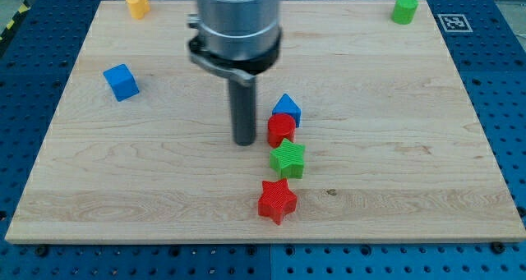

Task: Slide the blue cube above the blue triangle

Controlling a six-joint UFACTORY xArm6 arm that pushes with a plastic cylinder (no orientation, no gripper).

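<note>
My tip (pixel 245 141), a bare rod pinching nothing, stands just left of the red block (pixel 280 130) near the blue triangle (pixel 286 107); the blue cube (pixel 122 81) sits far left

This looks like a robotics lab or test bench. A pale wooden board (pixel 394 149) lies on a blue metal table (pixel 509 107) drilled with a regular grid of holes, a black-and-white printed marker (pixel 451 22) sits at the board's top right corner, and yellow-black hazard tape (pixel 11 24) edges the view's top left.
</note>
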